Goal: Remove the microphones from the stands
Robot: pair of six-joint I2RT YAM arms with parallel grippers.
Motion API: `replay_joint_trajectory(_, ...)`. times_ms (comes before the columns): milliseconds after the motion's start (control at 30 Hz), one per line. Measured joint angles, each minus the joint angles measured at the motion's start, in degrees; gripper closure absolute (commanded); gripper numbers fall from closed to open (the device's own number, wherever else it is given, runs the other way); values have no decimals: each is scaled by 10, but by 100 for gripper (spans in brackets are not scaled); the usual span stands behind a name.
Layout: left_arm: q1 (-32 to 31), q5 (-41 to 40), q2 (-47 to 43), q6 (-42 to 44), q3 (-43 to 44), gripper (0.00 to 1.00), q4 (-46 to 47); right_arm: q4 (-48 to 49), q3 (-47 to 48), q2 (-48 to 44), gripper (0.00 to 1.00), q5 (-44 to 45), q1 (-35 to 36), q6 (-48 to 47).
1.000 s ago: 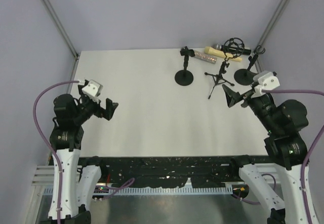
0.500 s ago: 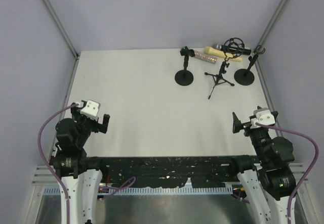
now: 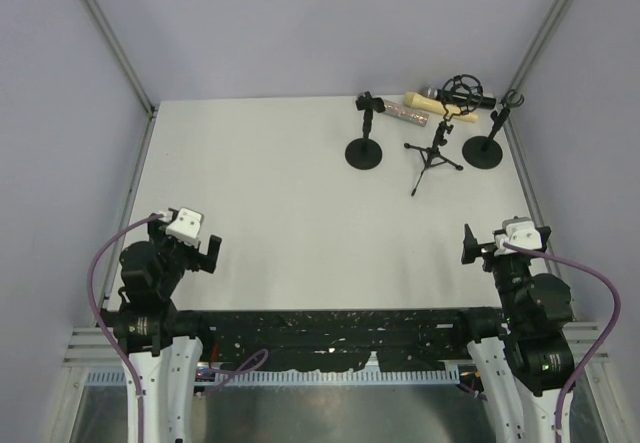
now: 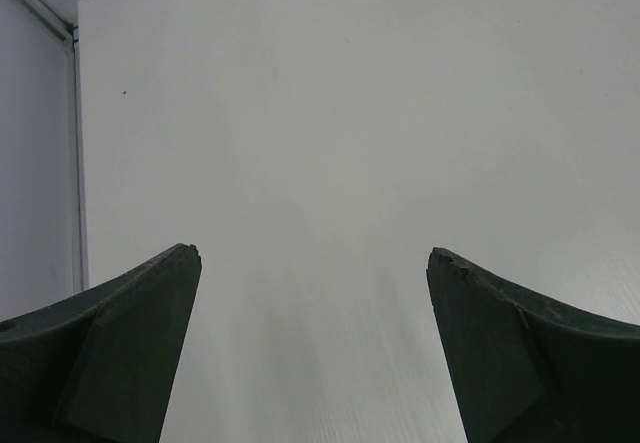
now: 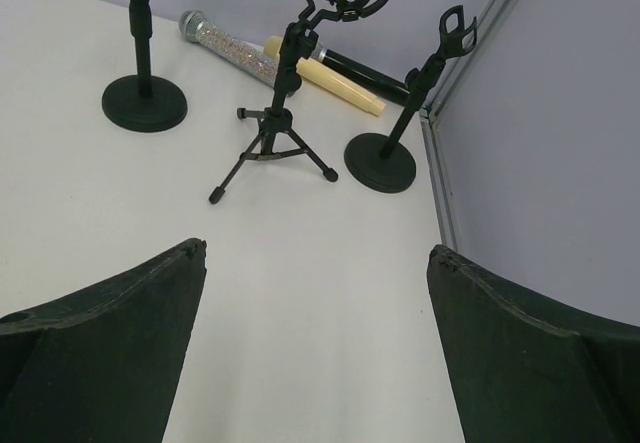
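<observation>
Three black stands are grouped at the table's far right: a round-base stand (image 3: 365,151) (image 5: 144,103), a tripod stand (image 3: 437,153) (image 5: 275,128) with an empty ring mount, and a second round-base stand (image 3: 485,148) (image 5: 381,161) with an empty clip. Behind them, flat on the table, lie a glittery silver microphone (image 3: 405,113) (image 5: 225,43), a cream microphone (image 3: 430,105) (image 5: 325,78) and a black microphone (image 3: 475,99) (image 5: 365,76). My left gripper (image 3: 205,253) (image 4: 312,253) is open near the front left, holding nothing. My right gripper (image 3: 475,246) (image 5: 318,248) is open near the front right, well short of the stands.
The white table (image 3: 300,193) is boxed in by grey walls with metal frame rails. A rail runs along its right edge (image 5: 437,183) close to the right stand, and another along the left edge (image 4: 76,163). Purple cables loop off both arms.
Both arms have drawn back toward the near edge and lowered. The right gripper has left the area beside the stands. Both grippers stayed open, and the stands and microphones have not moved.
</observation>
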Motion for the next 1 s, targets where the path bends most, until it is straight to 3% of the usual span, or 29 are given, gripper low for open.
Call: replay_joint_trajectory(1000,1,15,-2,2,-3,0,0,-3,-5,-1,5,-25,-4,-11)
